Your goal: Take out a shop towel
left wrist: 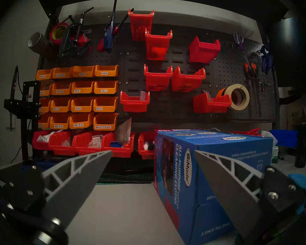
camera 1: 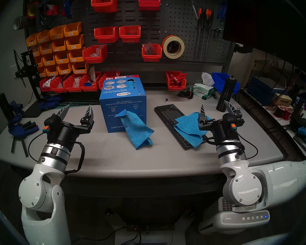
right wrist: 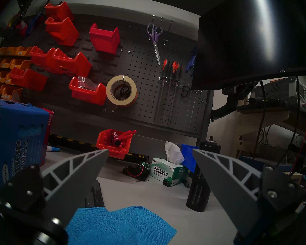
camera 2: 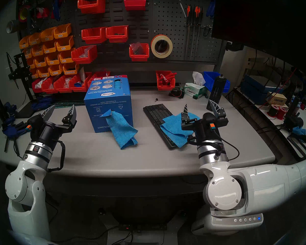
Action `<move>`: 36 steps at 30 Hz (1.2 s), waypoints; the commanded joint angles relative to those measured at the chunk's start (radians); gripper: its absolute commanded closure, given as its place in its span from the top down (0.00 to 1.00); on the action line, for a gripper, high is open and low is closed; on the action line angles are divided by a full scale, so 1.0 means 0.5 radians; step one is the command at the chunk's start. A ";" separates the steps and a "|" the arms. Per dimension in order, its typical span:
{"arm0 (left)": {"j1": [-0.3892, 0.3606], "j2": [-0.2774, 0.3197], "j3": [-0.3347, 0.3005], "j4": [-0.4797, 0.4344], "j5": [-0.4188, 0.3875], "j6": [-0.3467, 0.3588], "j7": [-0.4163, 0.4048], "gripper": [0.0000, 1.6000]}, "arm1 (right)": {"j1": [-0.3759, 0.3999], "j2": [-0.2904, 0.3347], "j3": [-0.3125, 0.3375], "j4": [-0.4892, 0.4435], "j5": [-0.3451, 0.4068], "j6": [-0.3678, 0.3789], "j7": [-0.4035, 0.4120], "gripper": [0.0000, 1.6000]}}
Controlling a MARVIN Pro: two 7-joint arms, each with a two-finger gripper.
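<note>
- Plainly, we read "iMade" and "ALL-PURPOSE CLEANING CLOTHS" on the blue printed cardboard box (camera 1: 123,105), which stands upside down on the grey worktable (camera 1: 95,151); the right wrist view catches "SHOP TOWELS" on another face.
- We see one bright blue microfibre shop towel (camera 1: 189,129) lying crumpled across the near end of the black keyboard (camera 1: 168,113), fully out of the box.
- We see a second blue microfibre cloth (camera 1: 136,131) hanging from the slot in the box's front face, its lower end folded on the table.
- We read "KIMTECH" on the green and white tissue box (camera 1: 202,92), with a white tissue sticking up from it.
- We make out labels such as "M3X6" and "M2.5-5" on the orange wall bins (camera 1: 60,50); a red bin (camera 1: 175,81) on the table holds red-handled tools.
- Our left gripper (camera 1: 77,111) has its fingers spread wide and holds nothing, left of the box.
- Our right gripper (camera 1: 215,107) is likewise spread wide and empty, above the towel on the keyboard.
</note>
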 commanded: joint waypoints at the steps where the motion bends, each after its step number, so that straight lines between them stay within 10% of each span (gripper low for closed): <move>1: -0.019 -0.043 -0.009 0.025 0.042 -0.216 -0.042 1.00 | -0.041 -0.071 0.115 0.024 -0.068 -0.013 -0.011 1.00; 16: -0.044 -0.061 0.011 0.169 0.135 -0.581 -0.085 1.00 | -0.256 -0.137 0.319 0.118 -0.044 0.021 -0.011 1.00; 36: -0.058 -0.095 0.006 0.187 0.165 -0.636 -0.104 1.00 | -0.461 -0.150 0.532 0.130 -0.085 0.081 -0.011 1.00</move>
